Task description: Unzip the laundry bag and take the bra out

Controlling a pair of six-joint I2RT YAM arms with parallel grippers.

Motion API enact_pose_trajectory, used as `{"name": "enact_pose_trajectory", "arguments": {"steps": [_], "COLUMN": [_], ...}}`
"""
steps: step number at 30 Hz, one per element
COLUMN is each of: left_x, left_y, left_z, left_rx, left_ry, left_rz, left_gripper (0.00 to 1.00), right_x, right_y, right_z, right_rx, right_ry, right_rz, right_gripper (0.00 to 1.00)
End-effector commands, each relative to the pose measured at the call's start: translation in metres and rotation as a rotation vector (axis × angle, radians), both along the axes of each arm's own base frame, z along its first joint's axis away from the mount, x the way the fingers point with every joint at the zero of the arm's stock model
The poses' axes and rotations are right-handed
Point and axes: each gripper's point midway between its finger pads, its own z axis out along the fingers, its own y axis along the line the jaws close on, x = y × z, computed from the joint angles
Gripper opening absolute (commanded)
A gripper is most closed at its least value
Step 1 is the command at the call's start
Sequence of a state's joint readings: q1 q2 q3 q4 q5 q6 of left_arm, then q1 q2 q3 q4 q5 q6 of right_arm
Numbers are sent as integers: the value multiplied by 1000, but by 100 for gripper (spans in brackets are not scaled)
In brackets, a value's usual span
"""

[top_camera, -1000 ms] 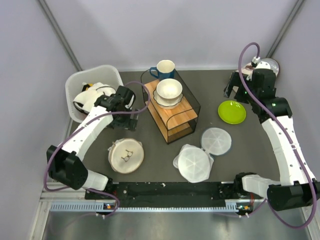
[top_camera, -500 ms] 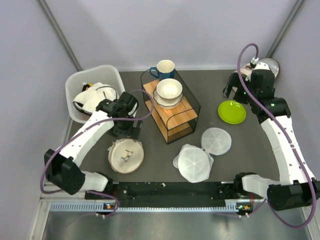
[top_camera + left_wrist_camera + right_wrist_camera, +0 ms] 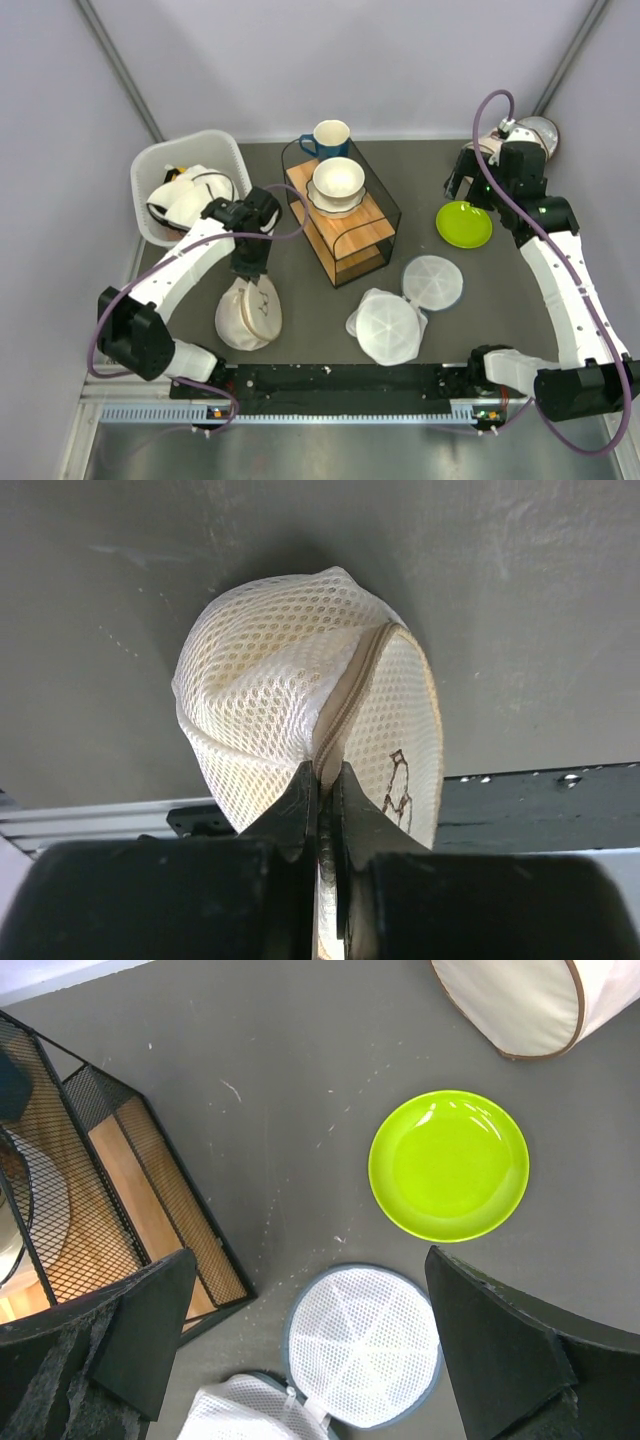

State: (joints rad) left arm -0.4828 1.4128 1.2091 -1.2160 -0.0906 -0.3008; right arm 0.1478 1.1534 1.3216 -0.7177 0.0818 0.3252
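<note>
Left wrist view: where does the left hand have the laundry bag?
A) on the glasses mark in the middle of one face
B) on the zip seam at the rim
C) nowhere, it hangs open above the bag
B: the left hand is shut on the laundry bag right where the tan zip seam runs in between its fingers, and the glasses mark sits off to one side.

Left wrist view: the pinched rim of the laundry bag (image 3: 270, 670) is hidden behind the left hand (image 3: 323, 775); its contents are not discernible through the mesh. Right wrist view: the cylinder bag (image 3: 510, 995) is cut off by the top edge, the wire rack (image 3: 120, 1160) by the left edge.
</note>
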Motion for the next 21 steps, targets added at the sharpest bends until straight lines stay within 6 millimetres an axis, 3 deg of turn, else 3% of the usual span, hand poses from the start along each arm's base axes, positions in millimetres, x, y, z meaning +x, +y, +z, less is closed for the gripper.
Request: {"name": "enact_pose_trajectory", "arguments": {"steps": [1, 3, 7, 8, 10, 11, 13, 14, 16, 17, 21], "left_x": [28, 43, 68, 70, 80, 79, 85, 85, 84, 82, 76], "left_y": [-24, -42, -66, -65, -70, -64, -56, -48, -44, -41, -34], "left_z": [49, 74, 101, 95, 103, 91, 95, 86, 87, 83, 80], "left_rx": [-161, -310, -554, -568, -656, -645, -673, -649, -656, -642, -599], "left_ry": [-194, -280, -389, -391, -445, -435, -480, -490, -510, -506, -506], "left_rz": [65, 110, 317, 368, 457, 513, 601, 643, 673, 679, 642], "left_gripper": [0, 0, 0, 0, 0, 0, 0, 1, 20, 60, 96], "right_x": [2, 1, 1, 1, 1, 2, 2, 3, 3, 3, 1], "right_y": [3, 4, 4, 4, 6, 6, 6, 6, 8, 8, 8], "right_z": [18, 20, 17, 15, 12, 13, 14, 16, 17, 18, 17], "right_rx": [20, 22, 26, 25, 22, 18, 11, 12, 14, 15, 17], "right_ry": [-68, -73, -70, -66, -61, -61, -64, -69, -72, -73, -73], "right_rz": [8, 11, 12, 12, 22, 28, 37, 37, 43, 45, 49], "right_gripper": [99, 99, 99, 99, 99, 99, 99, 99, 99, 99, 99]}}
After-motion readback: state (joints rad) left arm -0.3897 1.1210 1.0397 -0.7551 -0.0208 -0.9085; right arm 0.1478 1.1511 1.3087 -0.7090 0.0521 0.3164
